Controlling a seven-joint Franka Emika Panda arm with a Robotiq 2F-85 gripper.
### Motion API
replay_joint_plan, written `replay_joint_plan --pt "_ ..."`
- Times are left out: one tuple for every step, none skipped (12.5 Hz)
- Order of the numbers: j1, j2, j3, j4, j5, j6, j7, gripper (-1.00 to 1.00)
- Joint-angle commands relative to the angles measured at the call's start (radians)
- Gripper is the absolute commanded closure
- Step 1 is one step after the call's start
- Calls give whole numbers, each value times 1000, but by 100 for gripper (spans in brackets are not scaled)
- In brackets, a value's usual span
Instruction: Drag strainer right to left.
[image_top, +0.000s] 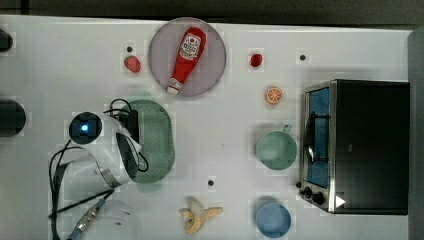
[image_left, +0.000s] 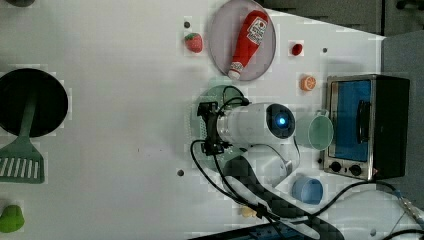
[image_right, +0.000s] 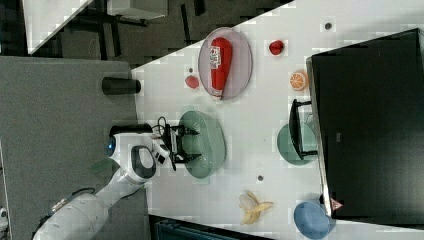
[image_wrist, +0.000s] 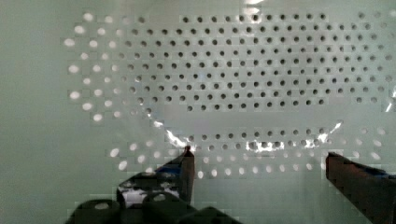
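Pretty plain setup: a big white table (image_top: 60, 55) with a few small dark holes dotted across it. A dark strip runs behind it along the top view's top edge. In the right view the floor (image_right: 60, 90) is grey carpet-like stuff, with another white tabletop (image_right: 50, 15) poking in at the right view's top left and dark frame legs near it. Lighting is even and soft, barely any shadows.
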Motion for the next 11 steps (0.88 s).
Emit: replay_joint_plan --pt "75 49 21 102 49 -20 107 -100" --pt "91 63 22 126 50 -21 129 -100" --pt "106 78 22 149 50 -21 163 -100" --pt "121 91 22 172 50 -21 193 -100" --pt "136 105 22 195 51 -21 220 -100" --pt "150 117 23 215 52 -22 240 -100" --pt "163 128 23 234 54 -22 245 -100" --pt "175 139 24 250 66 -24 246 -100" --pt "187 150 24 266 72 -22 246 -100" --pt "198 160 24 285 76 -23 246 -100" --pt "208 169 24 299 92 -25 247 -100"
